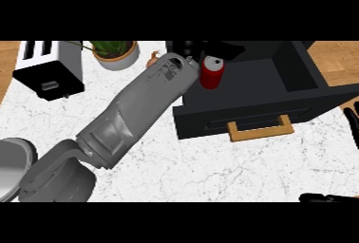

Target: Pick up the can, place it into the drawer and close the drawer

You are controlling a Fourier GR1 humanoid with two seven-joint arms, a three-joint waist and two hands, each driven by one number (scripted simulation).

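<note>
Left hand (pixel 188 49) reaches in over the open drawer (pixel 266 78), fingers curled round the red can (pixel 212 72) near its top — the can stands upright at the drawer's left-rear corner, inside or just above the cavity; can't tell if its base is down yet. Step in hand looks like the placing. To do it well: lower straight down, keep the can upright, set it clear of the left wall so it doesn't tip on the rim, then let the fingers spread before lifting out. Pull the arm back up and away before any push — the forearm crosses the drawer's left edge and would block closing. Closing should go against the front panel by the tan handle (pixel 260 131), pushed squarely so the drawer doesn't skew. Right hand (pixel 352 118) rests at the right edge, fingers straight, idle. Toaster (pixel 48 69) and plant pot (pixel 116 53) sit on the counter (pixel 231 166), well apart from the drawer.
</note>
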